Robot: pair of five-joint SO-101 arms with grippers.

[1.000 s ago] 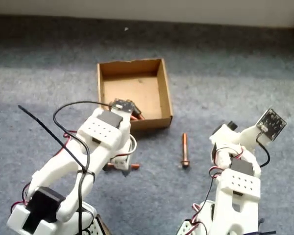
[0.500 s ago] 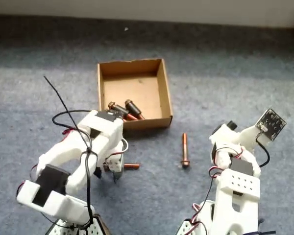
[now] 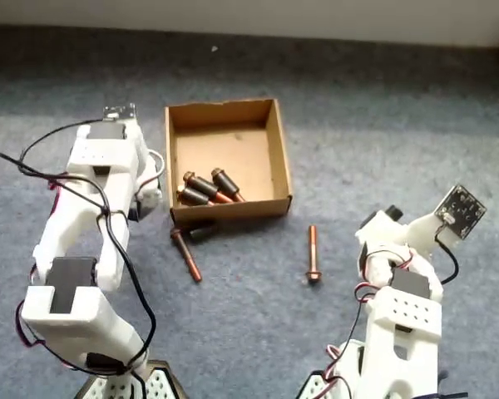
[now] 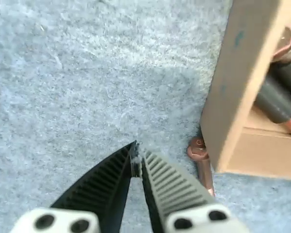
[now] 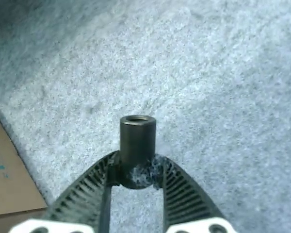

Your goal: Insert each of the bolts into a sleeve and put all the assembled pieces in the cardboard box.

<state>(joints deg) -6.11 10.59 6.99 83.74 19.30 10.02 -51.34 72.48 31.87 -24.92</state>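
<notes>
- Left claw (image 4: 137, 149): fingers pressed together, nothing between them. It hangs tip-down over bare surface (image 4: 63, 73), just off the near left corner of the cardboard box (image 4: 237, 82).
- Left arm (image 3: 100, 162): in the high view I see it running along the outside of the box's left wall.
- Right claw (image 5: 136, 167): pinching a dark sleeve (image 5: 137, 138) by its lower end. The sleeve stands upright between the fingers with its open bore toward the wrist camera, and the surface lies well below it.
- Right arm (image 3: 403, 312): sits at the near right part of the surface.
- The box is open-topped and sits on the far half of the surface, a little left of centre.
- Assembled pieces (image 3: 204, 187): I count three, copper bolts in dark sleeves. They lie close together on the box floor in its near left corner.
- Near-wall bolt (image 3: 187, 256): flat on the surface just outside the box's near wall, by the near left corner. Its head is toward the box and its shaft angles toward the near edge.
- Short dark piece (image 3: 201, 233): lies against the near wall, just beside that bolt's head. It looks like a sleeve, but I can't confirm.
- Loose bolt (image 3: 313, 252): lies alone on the surface between the box's near right corner and the right arm. It is apart from both, head toward the near edge.
</notes>
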